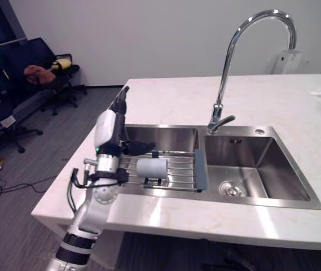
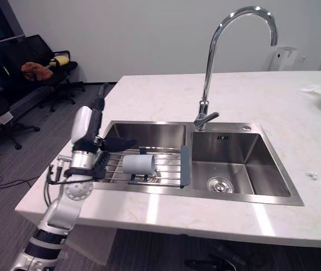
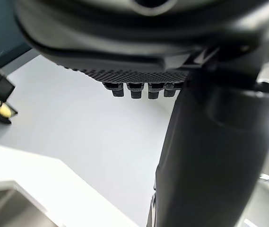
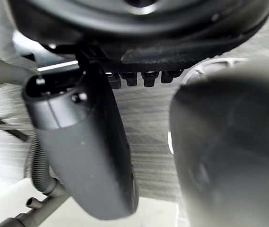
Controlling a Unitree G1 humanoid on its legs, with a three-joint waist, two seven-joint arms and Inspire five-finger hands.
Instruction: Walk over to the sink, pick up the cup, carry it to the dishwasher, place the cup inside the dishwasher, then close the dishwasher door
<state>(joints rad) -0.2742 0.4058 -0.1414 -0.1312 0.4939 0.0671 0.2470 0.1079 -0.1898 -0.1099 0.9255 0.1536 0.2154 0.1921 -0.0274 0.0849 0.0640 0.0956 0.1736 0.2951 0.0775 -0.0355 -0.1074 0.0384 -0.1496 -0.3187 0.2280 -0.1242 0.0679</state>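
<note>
Now, the left eye view: a pale cup (image 1: 152, 167) on its side on the wire rack (image 1: 178, 174) over the sink's (image 1: 166, 129) left basin. The left hand (image 1: 108, 135) is just beside it, fingers (image 1: 123, 99) straight up, thumb toward the cup, apparently not touching.

Right eye view: same layout.

Left wrist view: hand unflexed, nothing held.

Right wrist view: right hand (image 4: 82, 146) slack above the floor (image 4: 143, 142), empty.

Handling, as I judge it: tip the fingers down, wrap the cup's side, and close firmly, since it may roll.

Room above rack (image 1: 180, 172) at frame centre lay open, cup (image 1: 152, 167) lying on it; faucet (image 1: 215, 124) arched behind, upper right; right basin (image 1: 245, 155) stood free.
</note>
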